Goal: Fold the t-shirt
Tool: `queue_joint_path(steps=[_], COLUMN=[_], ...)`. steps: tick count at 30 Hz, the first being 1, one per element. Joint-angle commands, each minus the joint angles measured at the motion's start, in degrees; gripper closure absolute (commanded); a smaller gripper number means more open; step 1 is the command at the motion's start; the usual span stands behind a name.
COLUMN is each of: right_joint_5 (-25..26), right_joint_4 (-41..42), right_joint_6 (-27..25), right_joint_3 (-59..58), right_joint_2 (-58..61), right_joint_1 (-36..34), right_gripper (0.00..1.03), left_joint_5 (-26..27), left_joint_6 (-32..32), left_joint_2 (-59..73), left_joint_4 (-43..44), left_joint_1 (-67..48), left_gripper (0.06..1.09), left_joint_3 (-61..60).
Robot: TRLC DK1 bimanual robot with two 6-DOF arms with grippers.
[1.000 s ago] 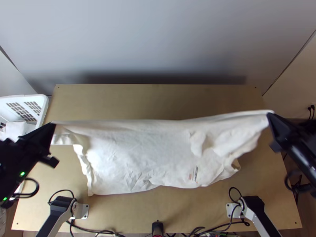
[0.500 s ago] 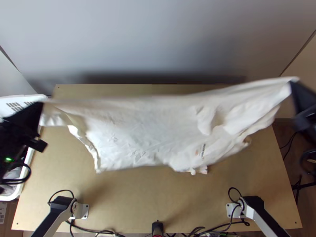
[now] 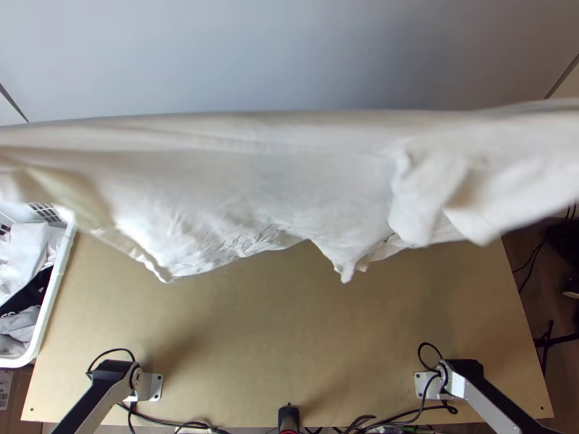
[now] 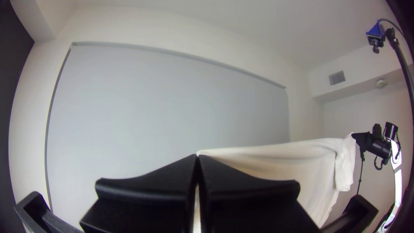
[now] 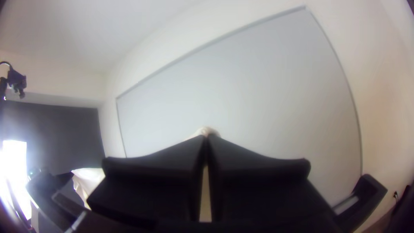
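The white t-shirt (image 3: 275, 181) hangs stretched across the top view, high over the table, its lower edge uneven with a few drooping points. In the left wrist view my left gripper (image 4: 197, 157) is shut on one upper corner of the t-shirt (image 4: 293, 162), and the cloth runs off to the other arm's gripper, which holds the far corner. In the right wrist view my right gripper (image 5: 206, 137) is shut with a bit of white cloth (image 5: 206, 130) at its fingertips.
At the table's left edge stands a white basket (image 3: 49, 318) with white, grey and dark cloth inside. The wooden table (image 3: 289, 347) lies below the shirt. Cables and a small black device (image 3: 288, 418) are at the near edge.
Both grippers have risen and spread outward, out of the top view. The t-shirt has been lifted off the table and moved up the picture, its lower edge clear of the near part.
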Motion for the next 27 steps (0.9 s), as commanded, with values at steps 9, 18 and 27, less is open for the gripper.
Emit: queue_joint_path(steps=[9,18,27], right_joint_5=[-1.0,-1.5,-0.8], right_joint_4=[-3.4,1.2,25.5], right_joint_6=[-0.4,-1.6,-3.2], right_joint_3=[3.7,-27.2,-72.2], right_joint_2=[-6.9,-13.1,-17.4], right_joint_1=[-4.1,-2.0,-2.8], right_gripper=[1.0,1.0,1.0], left_joint_5=[-0.1,0.0,-2.5], left_joint_6=[-2.5,-3.3,-0.5], left_joint_2=[-5.6,-10.8,-10.2], left_joint_4=[-5.3,-3.6,21.3], left_joint_1=[1.4,1.1,-0.4], left_gripper=[1.05,1.05,1.05], left_joint_3=[5.8,-24.1,-68.2])
